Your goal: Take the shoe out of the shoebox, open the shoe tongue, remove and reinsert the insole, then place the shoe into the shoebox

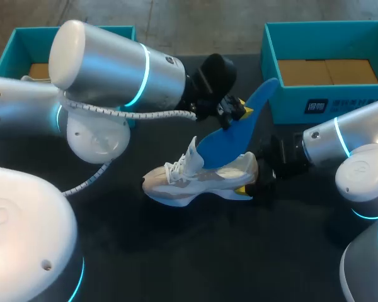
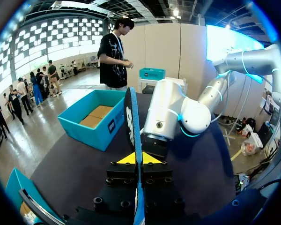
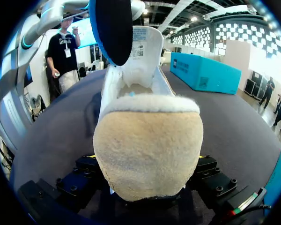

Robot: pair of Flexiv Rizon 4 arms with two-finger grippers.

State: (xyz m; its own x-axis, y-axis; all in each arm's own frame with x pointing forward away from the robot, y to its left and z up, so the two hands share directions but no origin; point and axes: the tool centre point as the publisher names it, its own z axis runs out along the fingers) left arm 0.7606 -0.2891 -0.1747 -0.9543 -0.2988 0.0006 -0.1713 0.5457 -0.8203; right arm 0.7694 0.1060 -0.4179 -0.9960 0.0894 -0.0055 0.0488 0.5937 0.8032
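Fig.: L gripper (image 1: 239, 112) is clamped on the blue insole (image 1: 230, 135), pinching it betw. both yellow tips; the insole slants upward w/ its lower end at the shoe's opening. R gripper (image 1: 251, 182) is clamped on the heel of the beige-white shoe (image 1: 198, 176). The shoe is sole-down on the dark table (image 1: 176, 251), approx. mid-table, betw. L shoebox (image 1: 12, 44) and R shoebox (image 1: 290, 100), outside both.

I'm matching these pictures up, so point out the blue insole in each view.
Head view: insole slanting up from the shoe, pinched by the left hand.
Left wrist view: edge-on between that hand's fingers.
Right wrist view: above the shoe's raised tongue.
Landmark: the shoe, head and right wrist views only.
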